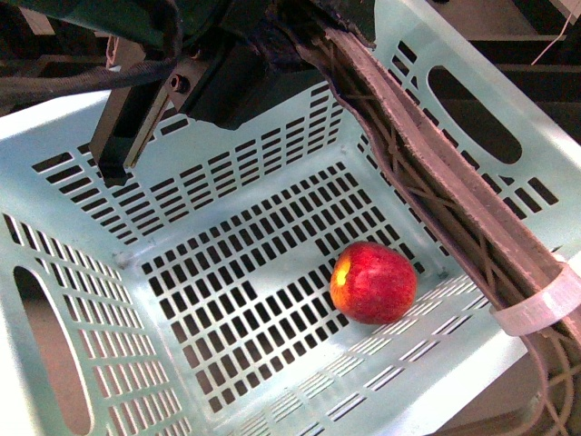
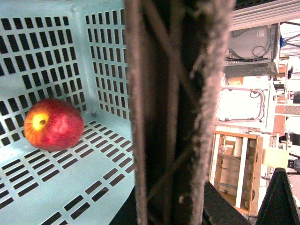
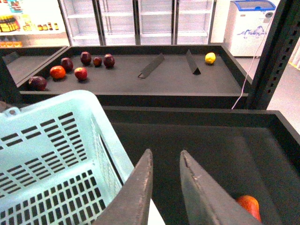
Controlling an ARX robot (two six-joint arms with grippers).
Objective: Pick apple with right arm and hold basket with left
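Jaws on right gripper (image 3: pixel 165 157) sit narrowly apart, empty; left gripper (image 1: pixel 454 195) unclear, at basket (image 1: pixel 82 300) handle; apple (image 1: pixel 373 282) inside.

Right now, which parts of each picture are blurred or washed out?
Left wrist view: the basket handle fills the middle, blurred; the room beyond is washed out. Front view: sharp, small glints on the apple. Right wrist view: right gripper slightly soft.

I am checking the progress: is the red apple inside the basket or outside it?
Inside. The apple rests on the slotted floor of the basket, near a corner.
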